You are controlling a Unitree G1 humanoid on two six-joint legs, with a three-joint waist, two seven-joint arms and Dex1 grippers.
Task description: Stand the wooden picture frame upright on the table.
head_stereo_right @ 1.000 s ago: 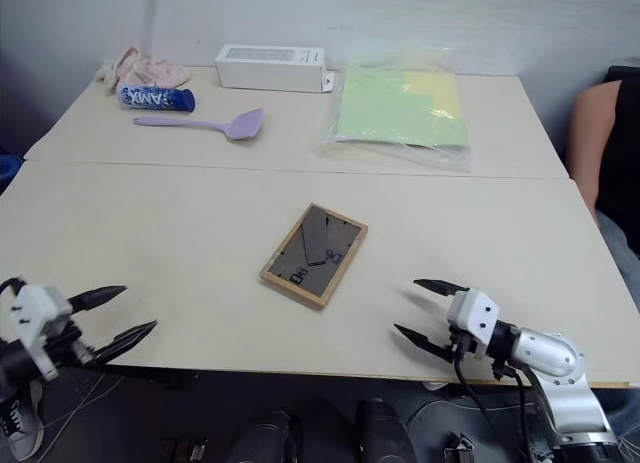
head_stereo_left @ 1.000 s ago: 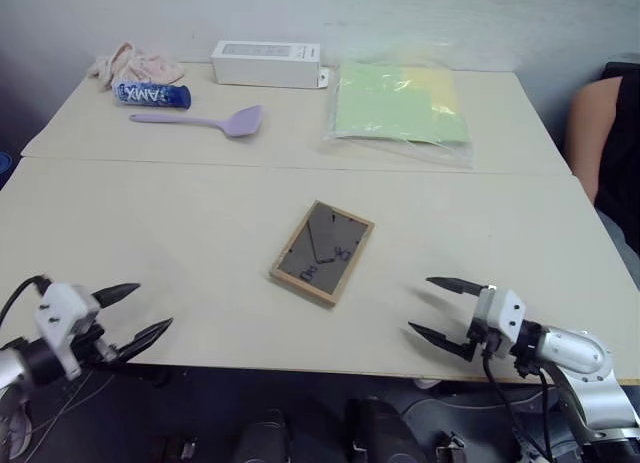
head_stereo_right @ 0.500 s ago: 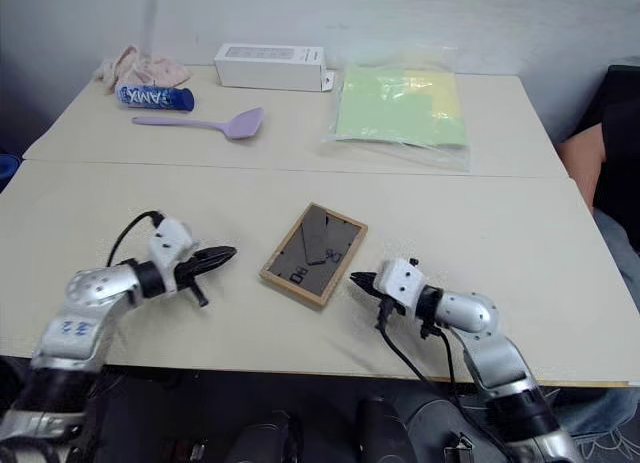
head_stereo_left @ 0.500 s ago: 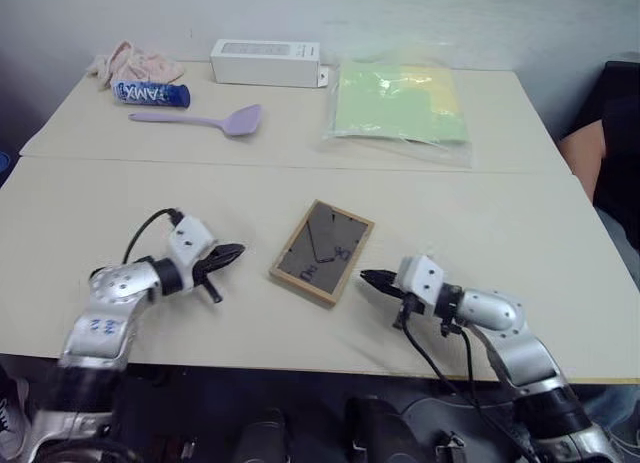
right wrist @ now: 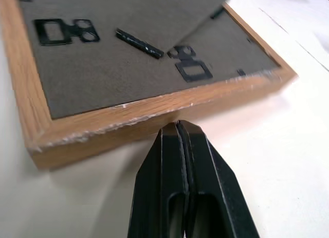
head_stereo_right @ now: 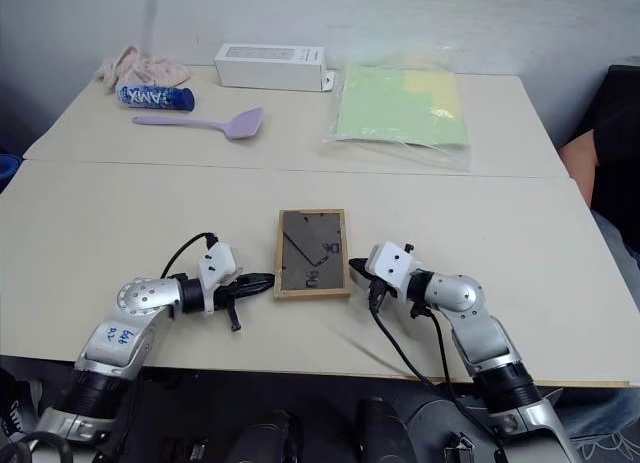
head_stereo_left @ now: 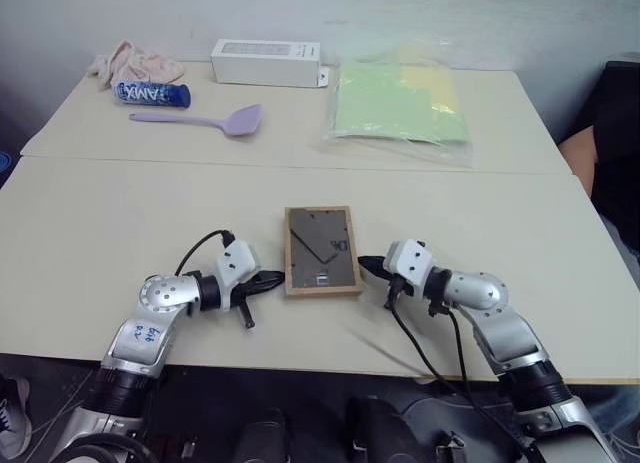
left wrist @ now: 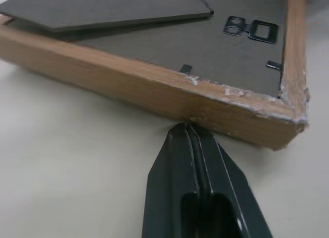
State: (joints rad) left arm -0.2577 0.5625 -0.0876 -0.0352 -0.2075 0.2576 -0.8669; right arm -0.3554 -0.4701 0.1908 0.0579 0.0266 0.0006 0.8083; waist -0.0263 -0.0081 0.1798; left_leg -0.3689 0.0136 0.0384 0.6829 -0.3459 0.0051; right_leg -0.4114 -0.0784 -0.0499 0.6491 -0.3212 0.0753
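Note:
The wooden picture frame [head_stereo_left: 320,251] lies flat on the table [head_stereo_left: 150,203], dark grey back panel and stand facing up, its light wood border squared to the table's front edge. My left gripper [head_stereo_left: 277,278] is shut, its tips against the frame's left side near the front corner [left wrist: 186,126]. My right gripper [head_stereo_left: 364,265] is shut too, tips pressed to the frame's right side [right wrist: 176,126]. The frame sits pinched between the two closed grippers. Its picture side is hidden underneath.
At the back of the table lie a white oblong box [head_stereo_left: 266,62], a lilac spatula [head_stereo_left: 200,118], a blue tube [head_stereo_left: 150,94], a pink cloth [head_stereo_left: 135,61] and a clear bag of green and yellow sheets [head_stereo_left: 398,103]. A person's arm [head_stereo_left: 590,143] shows at the right edge.
Both grippers shut and came in from the front corners to the frame's two sides. The frame turned from a slanted lie to square with the table edge.

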